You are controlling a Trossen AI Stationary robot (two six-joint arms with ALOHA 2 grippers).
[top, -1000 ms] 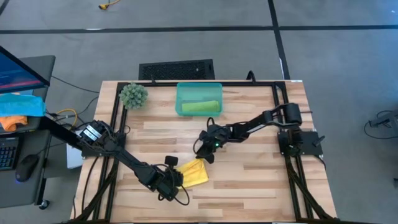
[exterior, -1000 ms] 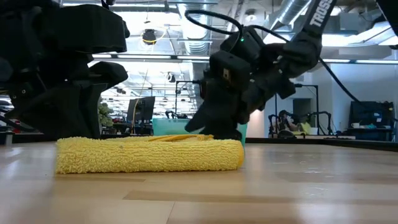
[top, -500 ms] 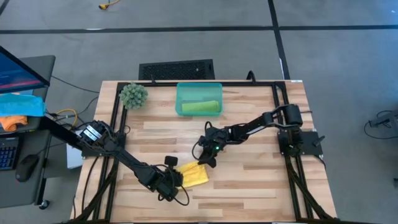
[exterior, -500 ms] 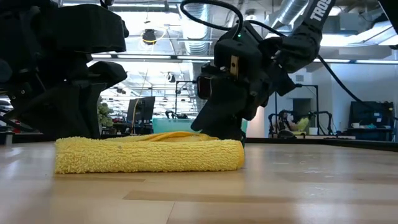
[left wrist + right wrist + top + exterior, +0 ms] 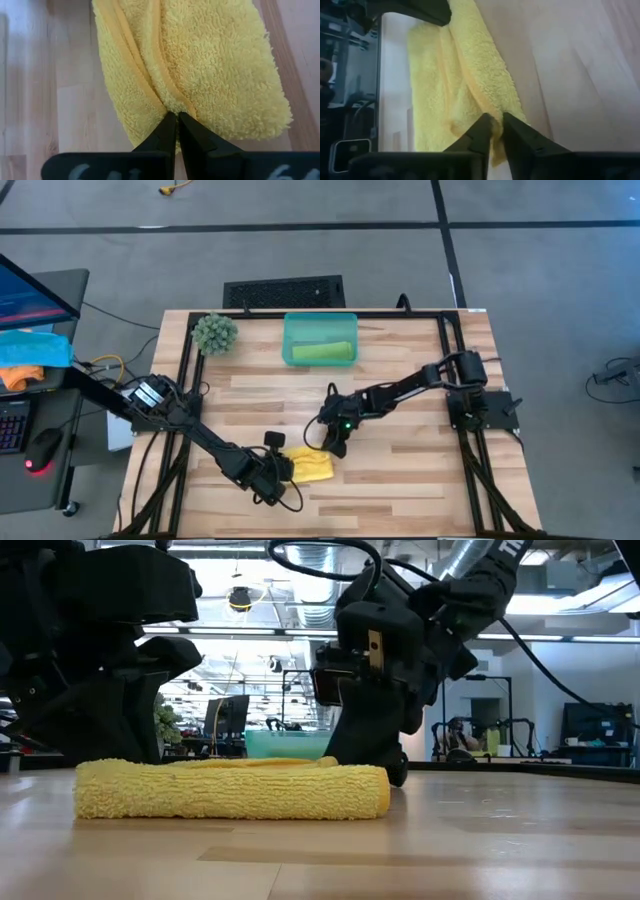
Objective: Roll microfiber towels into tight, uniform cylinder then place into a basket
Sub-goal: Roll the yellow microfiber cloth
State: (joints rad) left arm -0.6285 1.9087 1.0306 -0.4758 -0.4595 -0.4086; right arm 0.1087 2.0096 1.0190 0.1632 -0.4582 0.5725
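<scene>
The yellow towel [image 5: 309, 465] lies on the table as a thick, loosely rolled strip [image 5: 230, 790]. My left gripper [image 5: 279, 470] is at its left end and my right gripper [image 5: 331, 444] at its far right end, the left shut on it and the right still closing. The lime green towel [image 5: 322, 352] lies rolled inside the teal basket [image 5: 292, 340] at the table's far edge. My left gripper pinches a fold at the towel's left end [image 5: 172, 107] between its two fingertips, coming in low from the table's left. The towel rests on the table. My right gripper is closing on the towel's edge at its right end [image 5: 495, 116] with its two fingers, slanting down from the far right. The towel lies slack on the table below it.
A round green spiky plant ball [image 5: 214, 332] stands at the far left corner. Bare wood [image 5: 420, 470] lies to the right of the towel and near the front edge. A desk with a blue cloth [image 5: 35, 345] stands beyond the table's left side.
My right gripper has moved toward the table's near edge and down onto the towel's right end. The towel's far part has been drawn nearer, so the strip is narrower and more compact than before. Its left end has shifted slightly toward the left.
</scene>
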